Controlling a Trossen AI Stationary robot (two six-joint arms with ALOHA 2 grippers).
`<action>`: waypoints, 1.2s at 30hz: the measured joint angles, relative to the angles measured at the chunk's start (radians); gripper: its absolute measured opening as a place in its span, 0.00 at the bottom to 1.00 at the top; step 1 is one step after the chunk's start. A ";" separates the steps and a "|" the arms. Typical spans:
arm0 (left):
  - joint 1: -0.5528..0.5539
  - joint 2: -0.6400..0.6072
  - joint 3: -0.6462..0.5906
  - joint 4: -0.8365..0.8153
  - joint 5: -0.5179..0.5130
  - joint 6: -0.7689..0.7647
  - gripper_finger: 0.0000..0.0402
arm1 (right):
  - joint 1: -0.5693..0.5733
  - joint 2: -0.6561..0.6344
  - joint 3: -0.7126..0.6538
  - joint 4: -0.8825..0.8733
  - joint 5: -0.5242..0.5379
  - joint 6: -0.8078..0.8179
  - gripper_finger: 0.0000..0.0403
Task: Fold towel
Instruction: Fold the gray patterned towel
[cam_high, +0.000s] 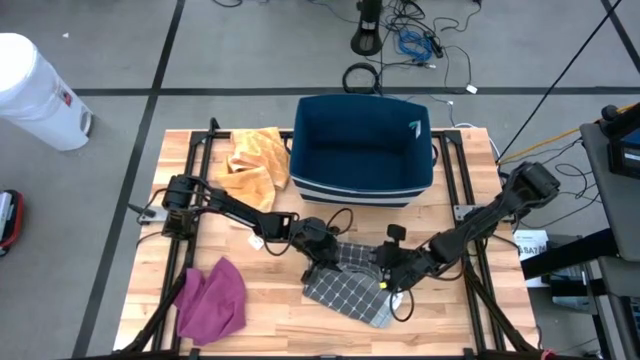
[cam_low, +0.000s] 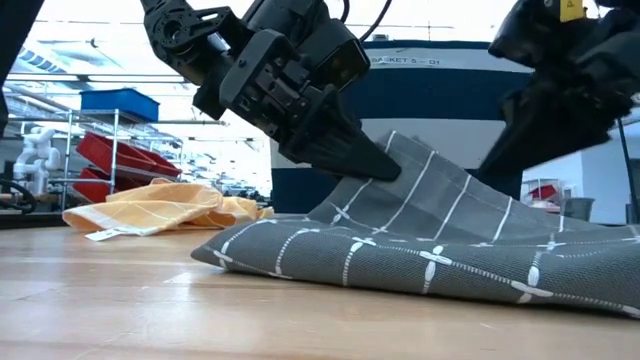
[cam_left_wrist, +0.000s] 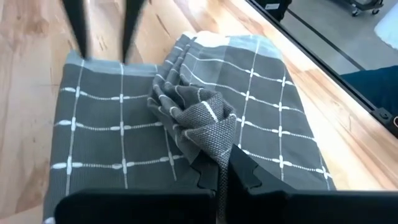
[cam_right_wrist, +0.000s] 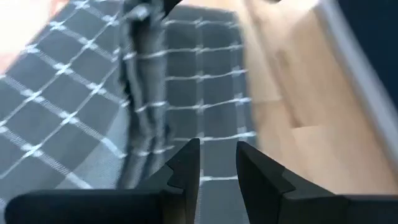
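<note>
Left wrist view: left gripper pinches a bunched ridge of grey grid-woven towel; right gripper slightly parted.

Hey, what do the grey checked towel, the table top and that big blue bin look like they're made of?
Grey checked towel: woven cloth, probably cotton; the coarse weave shows where the left gripper pinches a fold, matte finish. Table top: light wood planks with visible grain and seams, smooth, perhaps sealed. Blue bin: looks like fabric or soft plastic with a matte surface; which one is hard to tell.
</note>
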 joint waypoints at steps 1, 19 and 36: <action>0.000 0.000 0.000 0.003 0.000 0.000 0.00 | 0.000 0.006 -0.003 0.005 -0.012 0.001 0.22; -0.005 -0.104 0.000 -0.031 -0.029 0.093 0.00 | 0.001 0.052 -0.173 0.167 -0.049 0.106 0.21; 0.046 -0.160 0.000 -0.261 -0.298 0.074 0.00 | 0.055 0.051 -0.179 0.148 -0.047 0.184 0.21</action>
